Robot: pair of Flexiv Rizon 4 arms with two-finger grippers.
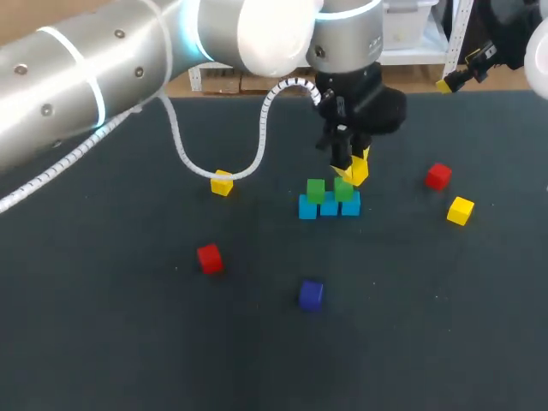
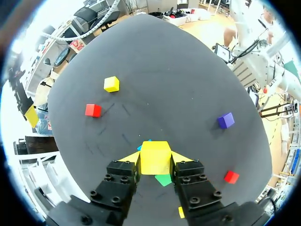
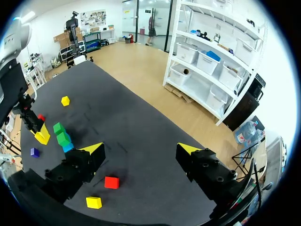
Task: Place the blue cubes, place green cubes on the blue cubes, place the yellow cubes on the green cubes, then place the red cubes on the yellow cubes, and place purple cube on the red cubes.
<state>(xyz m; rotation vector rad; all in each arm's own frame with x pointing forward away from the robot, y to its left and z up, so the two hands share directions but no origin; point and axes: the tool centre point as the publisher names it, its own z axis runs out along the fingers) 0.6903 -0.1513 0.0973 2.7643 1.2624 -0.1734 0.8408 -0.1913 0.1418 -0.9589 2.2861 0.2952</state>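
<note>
Yellow plastic cube (image 1: 358, 170) is pinched between the left end effector's (image 2: 155, 158) fingers just above the two green cubes (image 1: 316, 191), themselves atop the blue cube row (image 1: 329, 207) (right end effector (image 3: 140, 149) gapes empty, well apart).

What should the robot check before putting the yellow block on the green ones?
1. The left gripper is shut on the yellow cube: ok.
2. Two green cubes sit on the blue cubes: ok.
3. The yellow cube is squarely over a green cube: cannot tell.
4. The right gripper is open, far from the green cubes: ok.
5. Two spare yellow cubes lie loose: ok.
</note>
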